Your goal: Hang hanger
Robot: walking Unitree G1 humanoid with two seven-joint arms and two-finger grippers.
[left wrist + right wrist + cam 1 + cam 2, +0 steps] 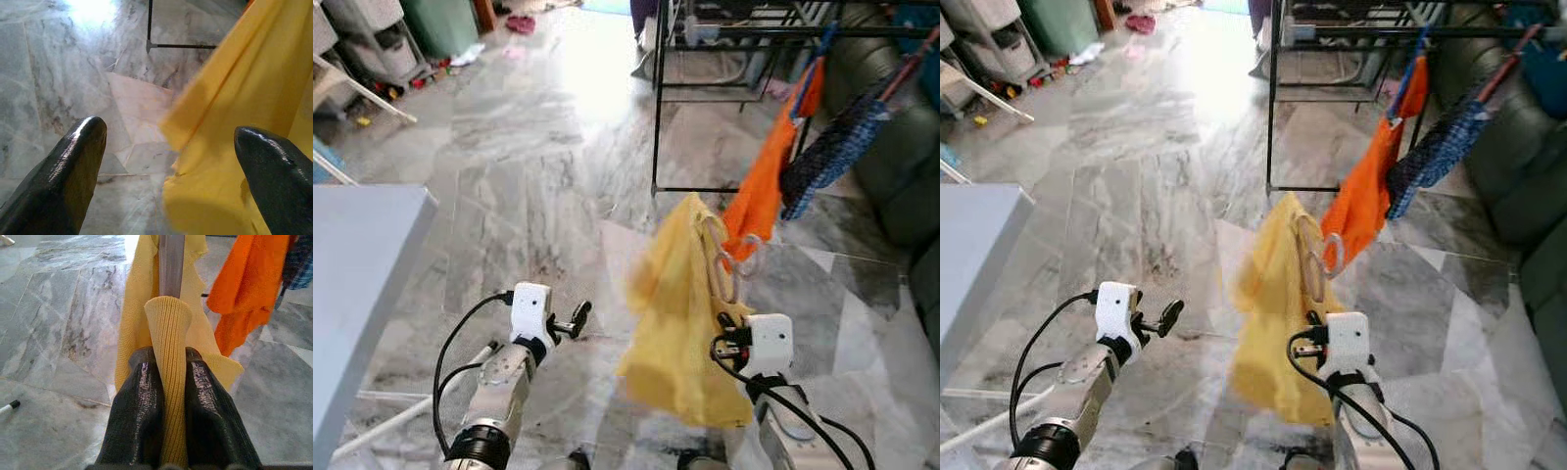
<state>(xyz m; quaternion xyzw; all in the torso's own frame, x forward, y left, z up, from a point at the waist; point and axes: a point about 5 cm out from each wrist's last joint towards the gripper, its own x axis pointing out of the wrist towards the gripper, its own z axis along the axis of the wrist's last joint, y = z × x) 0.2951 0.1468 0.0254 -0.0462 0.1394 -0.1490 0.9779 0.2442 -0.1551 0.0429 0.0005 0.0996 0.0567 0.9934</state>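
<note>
A yellow knit garment [680, 313] hangs on a pale hanger [722, 259], held up in front of me. My right gripper [168, 377] is shut on the hanger through a fold of the yellow cloth; the hanger's bar [171, 264] runs up from between the fingers. My left gripper [576, 321] stands open a little left of the garment, empty, and its black fingers [73, 166] frame the yellow cloth [244, 112]. Ahead to the right stands a black drying rack [658, 108] with an orange garment [764, 186] and a blue checked one [832, 152] hanging from it.
Grey marble floor [529, 176] stretches ahead. A light blue tabletop [362, 264] is close on my left. A dark green sofa [901, 157] sits at the right behind the rack. Storage bins and clutter [372, 49] line the far left wall.
</note>
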